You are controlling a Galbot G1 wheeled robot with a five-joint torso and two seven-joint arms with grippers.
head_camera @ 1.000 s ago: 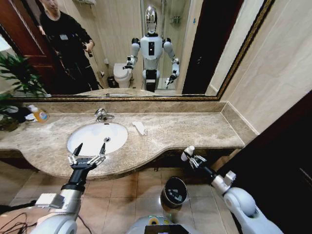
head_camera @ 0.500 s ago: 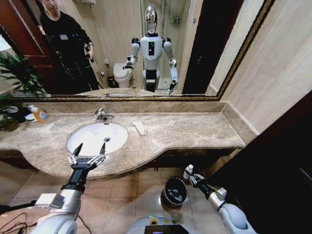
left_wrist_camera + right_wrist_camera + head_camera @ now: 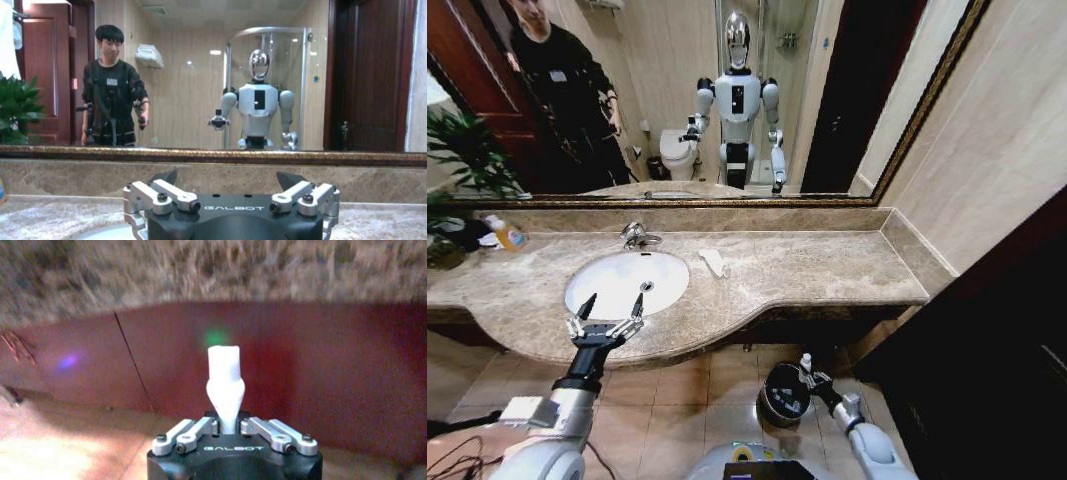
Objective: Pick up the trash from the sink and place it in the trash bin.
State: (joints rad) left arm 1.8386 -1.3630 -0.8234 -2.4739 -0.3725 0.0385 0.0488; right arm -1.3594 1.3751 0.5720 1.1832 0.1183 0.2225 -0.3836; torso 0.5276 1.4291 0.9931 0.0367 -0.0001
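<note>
White tube pinched upright in right gripper, low beside trash bin on floor under surface. Left gripper spread, empty, at sink front rim. White wrapper beside sink.

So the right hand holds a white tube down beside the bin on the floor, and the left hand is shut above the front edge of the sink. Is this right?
Not quite. The left hand is open, not shut: the head view shows its fingers spread above the front edge of the sink. The rest holds: the right hand grips a white tube down beside the bin on the floor.
</note>
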